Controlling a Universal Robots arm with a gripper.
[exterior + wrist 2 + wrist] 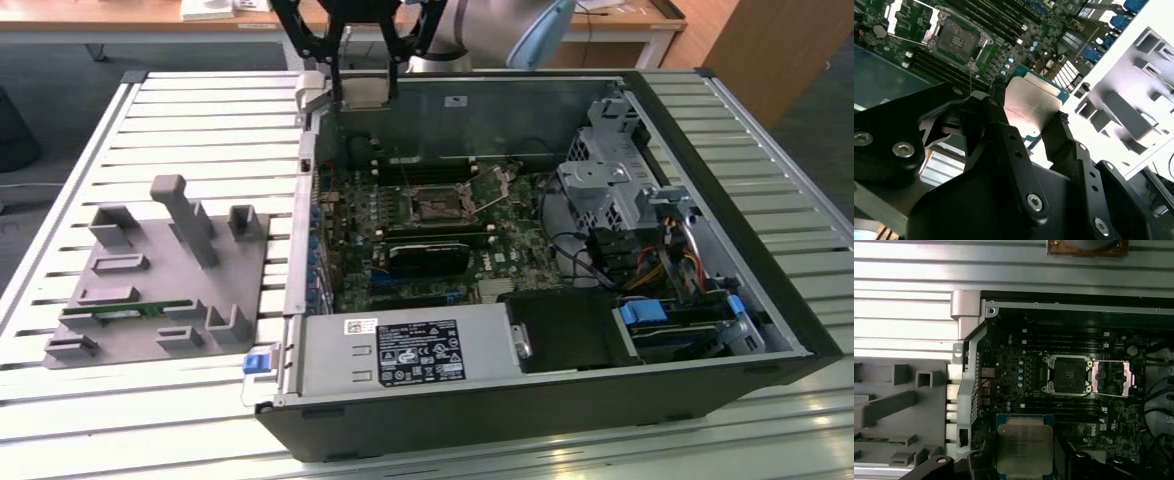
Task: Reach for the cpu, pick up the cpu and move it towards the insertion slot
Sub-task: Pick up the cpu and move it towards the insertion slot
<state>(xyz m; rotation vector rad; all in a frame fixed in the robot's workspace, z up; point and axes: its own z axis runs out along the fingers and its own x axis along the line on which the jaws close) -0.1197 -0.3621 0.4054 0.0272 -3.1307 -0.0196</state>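
Gripper (1029, 117) clamped on the cpu (1030, 103), black fingers (1001, 132) pressing its two opposite edges, shiny top facing the camera in both wrist views. Held in the air above the open computer case (747, 250), apart from the insertion slot (1068, 374) on the motherboard (1014, 370). Grey moulded tray (147, 290) beside the case, at the exterior view's left.

Shiny metal-topped cpu (1022, 447), matt black gripper (1026, 127), matt grey tray (154, 285)

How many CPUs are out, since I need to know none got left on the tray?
1. The cpu is held in the end effector above the open computer case. Parts of the grey tray are hidden behind its posts.
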